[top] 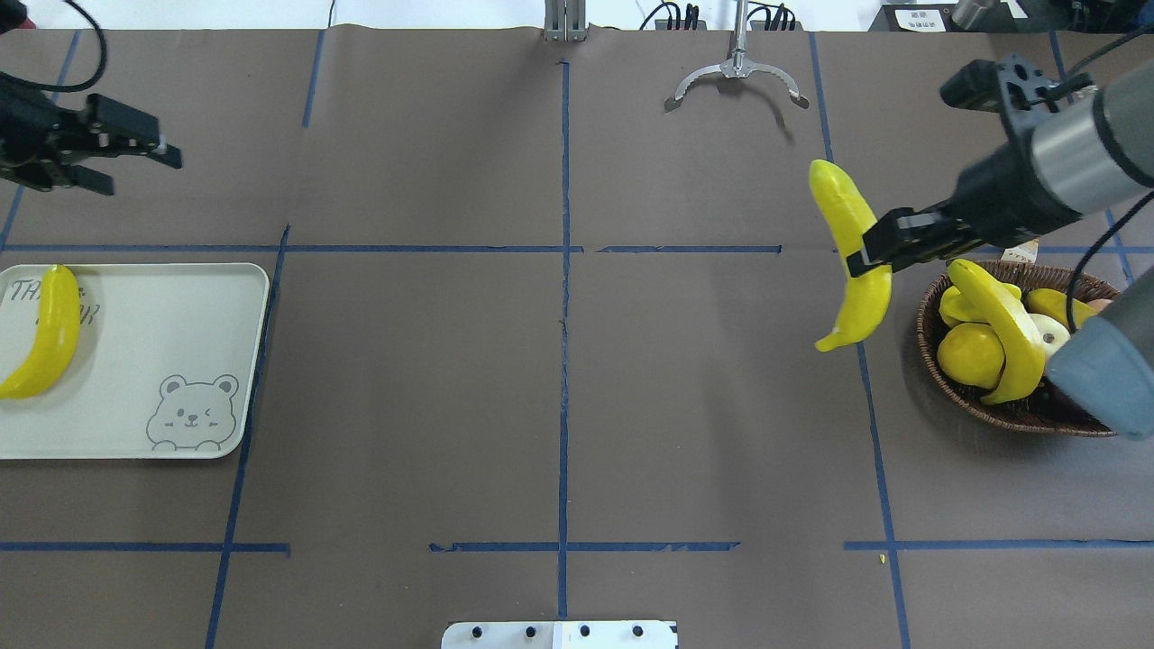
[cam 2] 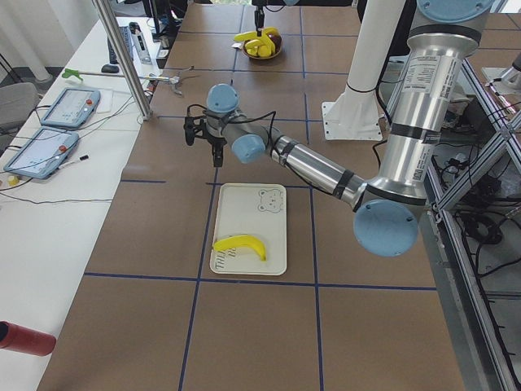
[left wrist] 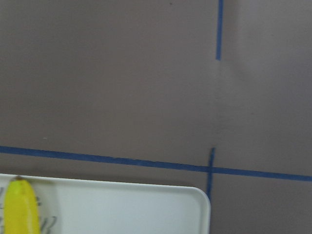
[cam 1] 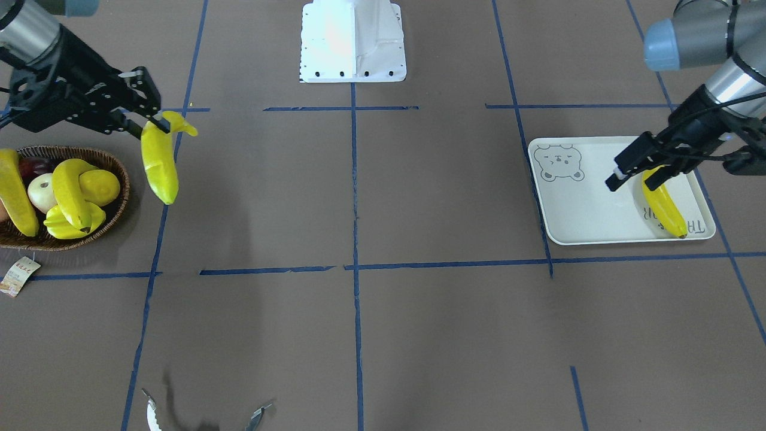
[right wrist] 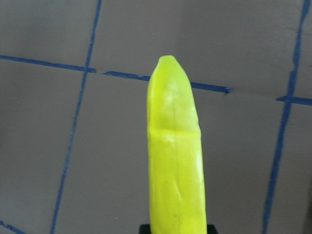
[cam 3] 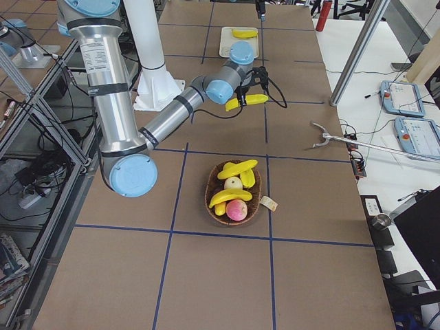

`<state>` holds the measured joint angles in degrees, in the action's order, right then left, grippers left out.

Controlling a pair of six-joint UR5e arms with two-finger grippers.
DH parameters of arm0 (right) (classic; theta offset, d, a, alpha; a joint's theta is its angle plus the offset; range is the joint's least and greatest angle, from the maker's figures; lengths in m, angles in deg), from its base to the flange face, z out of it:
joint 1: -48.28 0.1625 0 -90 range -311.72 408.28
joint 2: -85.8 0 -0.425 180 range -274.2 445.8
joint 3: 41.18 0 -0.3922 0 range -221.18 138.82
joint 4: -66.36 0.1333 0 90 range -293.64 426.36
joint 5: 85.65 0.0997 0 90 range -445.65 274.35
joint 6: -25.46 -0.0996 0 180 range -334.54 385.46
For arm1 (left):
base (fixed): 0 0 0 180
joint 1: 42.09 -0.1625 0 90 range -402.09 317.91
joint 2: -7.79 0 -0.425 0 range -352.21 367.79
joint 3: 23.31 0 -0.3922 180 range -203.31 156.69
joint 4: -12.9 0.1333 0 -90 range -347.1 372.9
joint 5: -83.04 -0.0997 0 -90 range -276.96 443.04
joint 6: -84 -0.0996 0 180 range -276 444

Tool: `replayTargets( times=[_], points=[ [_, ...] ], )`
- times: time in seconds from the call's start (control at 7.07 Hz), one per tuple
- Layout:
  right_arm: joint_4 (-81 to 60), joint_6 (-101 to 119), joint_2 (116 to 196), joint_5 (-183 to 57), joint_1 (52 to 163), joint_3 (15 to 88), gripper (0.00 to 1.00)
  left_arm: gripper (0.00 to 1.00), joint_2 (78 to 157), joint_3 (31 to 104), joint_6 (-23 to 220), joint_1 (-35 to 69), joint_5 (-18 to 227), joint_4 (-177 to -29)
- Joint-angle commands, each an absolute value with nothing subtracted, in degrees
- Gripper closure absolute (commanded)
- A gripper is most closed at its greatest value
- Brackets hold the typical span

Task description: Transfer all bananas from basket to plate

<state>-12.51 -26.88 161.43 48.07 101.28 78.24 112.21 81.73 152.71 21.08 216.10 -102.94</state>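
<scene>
The counter point(top: 559, 406) carried the job at its two ends. The plate point(top: 162, 306) lay well apart from the basket point(top: 1019, 416), too far for one arm to serve both. So I judged the work split: my right arm beside the basket picked, and my left arm at the end far from the basket received.

One banana point(top: 45, 338) lay flat along the plate's edge farthest from the basket, over the lettering, which left the bear side free for the other three. Two more bananas stayed in the basket. One arched over the other fruit point(cam 1: 72, 191) and one lay against the rim point(cam 1: 13, 194). The fruit crowded there, so I was not sure of the count from these views.

The fourth banana point(top: 838, 207) hung in the air just beside the basket, on its plate side and clear of the rim. My right fingers point(top: 864, 257) pinched it across the middle. I judged that grip chosen so the curved ends balanced and the glossy skin would not swing or slip.

My left fingers point(top: 135, 140) stood spread and held nothing. They hung well apart from the basket, near the plate's bear end, ready, I judged, to take the banana.
</scene>
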Motion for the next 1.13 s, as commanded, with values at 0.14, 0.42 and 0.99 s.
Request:
replayTargets(
  times=[0.14, 0.42, 0.99],
  points=[
    [-12.4, -45.2, 150.1, 35.8, 89.2, 78.2, 0.98, 0.00, 117.6, 80.3, 176.7, 13.7, 215.6, -121.8],
    [-12.3, -49.0, 146.2, 26.5, 82.3, 78.1, 0.98, 0.01, 123.5, 80.5, 190.0, 10.1, 212.0, -126.1],
    [-9.5, -49.4, 145.7, 22.4, 78.1, 78.2, 0.98, 0.01, 125.6, 80.4, 192.9, -3.6, 195.9, -132.0]
  ],
)
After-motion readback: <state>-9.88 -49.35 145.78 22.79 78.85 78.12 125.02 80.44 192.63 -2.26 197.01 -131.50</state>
